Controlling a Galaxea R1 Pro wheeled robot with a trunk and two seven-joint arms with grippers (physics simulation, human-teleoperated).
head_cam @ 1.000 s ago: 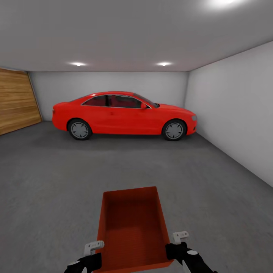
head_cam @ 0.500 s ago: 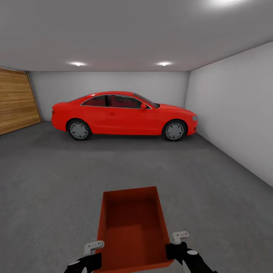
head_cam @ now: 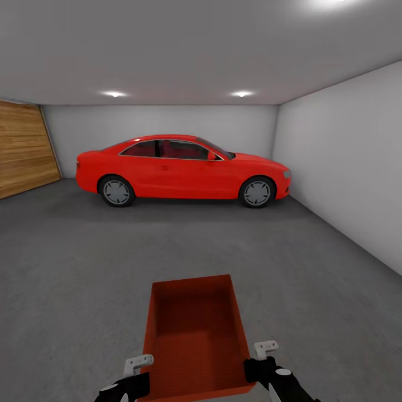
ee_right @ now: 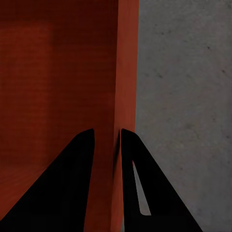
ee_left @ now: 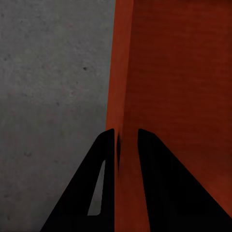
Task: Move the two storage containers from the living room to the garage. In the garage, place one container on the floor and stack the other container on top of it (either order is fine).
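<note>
An orange-red storage container (head_cam: 195, 335) is held up in front of the robot, low in the head view, above the dark grey floor (head_cam: 84, 268) of the garage. It is open on top and has nothing inside. The left hand (ee_left: 126, 145) pinches the container's left wall, with one black finger on the inside and one on the outside. The right hand (ee_right: 107, 145) pinches the right wall the same way. Both hands are clamped tight on the thin walls.

Farther off, a red car (head_cam: 181, 169) stands side-on across the room, near the pale grey back wall (head_cam: 167, 120). A door of brown wooden slats (head_cam: 25, 148) is on the left. A plain pale wall (head_cam: 346, 162) runs along the right. Small round lights (head_cam: 114, 94) shine in the ceiling.
</note>
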